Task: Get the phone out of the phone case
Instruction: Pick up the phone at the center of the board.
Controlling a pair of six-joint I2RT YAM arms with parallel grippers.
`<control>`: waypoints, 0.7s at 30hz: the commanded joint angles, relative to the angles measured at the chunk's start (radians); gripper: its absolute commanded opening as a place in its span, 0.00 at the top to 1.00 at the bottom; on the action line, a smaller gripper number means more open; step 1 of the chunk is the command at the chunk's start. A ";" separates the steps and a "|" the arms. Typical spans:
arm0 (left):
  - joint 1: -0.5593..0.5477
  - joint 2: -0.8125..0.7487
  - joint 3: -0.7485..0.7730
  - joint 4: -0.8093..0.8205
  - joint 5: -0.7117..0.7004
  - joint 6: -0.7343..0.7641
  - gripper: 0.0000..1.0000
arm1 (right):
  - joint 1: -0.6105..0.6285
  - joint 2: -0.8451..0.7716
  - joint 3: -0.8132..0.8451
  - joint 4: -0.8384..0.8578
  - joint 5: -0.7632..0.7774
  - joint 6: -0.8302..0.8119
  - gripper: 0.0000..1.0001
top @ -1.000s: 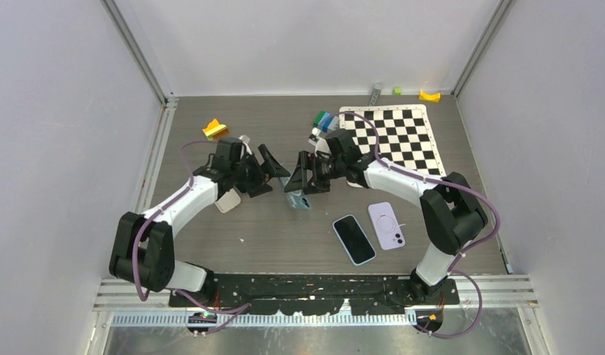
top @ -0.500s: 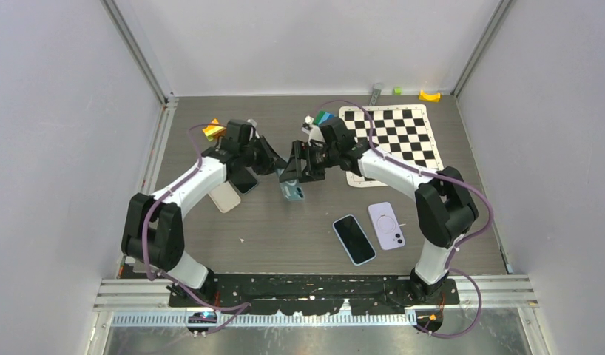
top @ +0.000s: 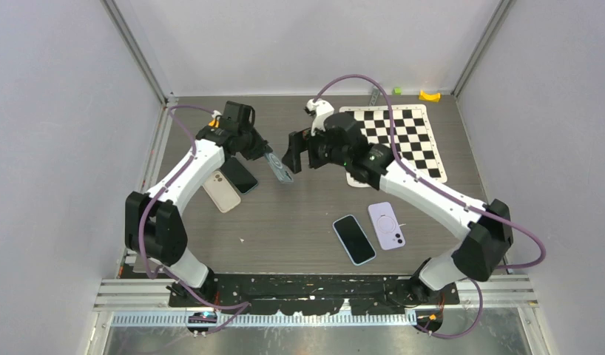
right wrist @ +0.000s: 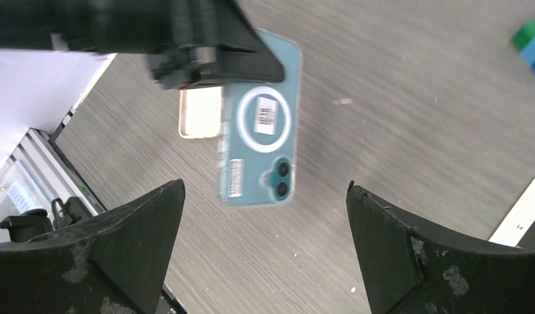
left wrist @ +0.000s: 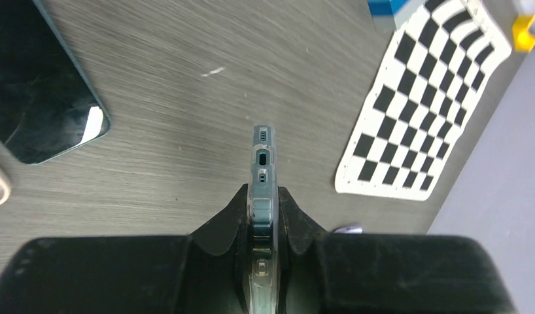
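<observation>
Phone [right wrist: 258, 150], cased, clamped at one end by left gripper [left wrist: 262, 196]; right gripper [top: 294, 153] wide open — empty, near phone, not touching.

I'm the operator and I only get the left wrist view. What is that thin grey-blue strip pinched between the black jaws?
Observer: The right wrist view shows its flat side. It is a teal phone in a clear case, with a white ring and two camera lenses on its back.
Operator: Is the other arm helping to hold it?
Observer: No. The right arm faces the phone with its jaws wide open, and they are not touching it.
</observation>
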 commanded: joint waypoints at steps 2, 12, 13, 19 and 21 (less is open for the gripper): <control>0.021 -0.101 0.071 -0.088 -0.126 -0.129 1.00 | 0.192 -0.078 -0.008 0.090 0.327 -0.240 0.01; 0.056 -0.201 0.102 -0.147 -0.090 -0.202 1.00 | 0.360 0.039 0.095 0.077 0.528 -0.488 0.06; 0.061 -0.203 0.102 -0.150 -0.075 -0.206 1.00 | 0.362 0.046 0.103 0.072 0.531 -0.480 0.10; 0.070 -0.225 0.074 -0.147 -0.036 -0.223 1.00 | 0.363 0.166 0.248 -0.054 0.595 -0.429 0.39; 0.079 -0.229 0.055 -0.138 -0.021 -0.234 1.00 | 0.363 0.196 0.276 -0.063 0.603 -0.424 0.50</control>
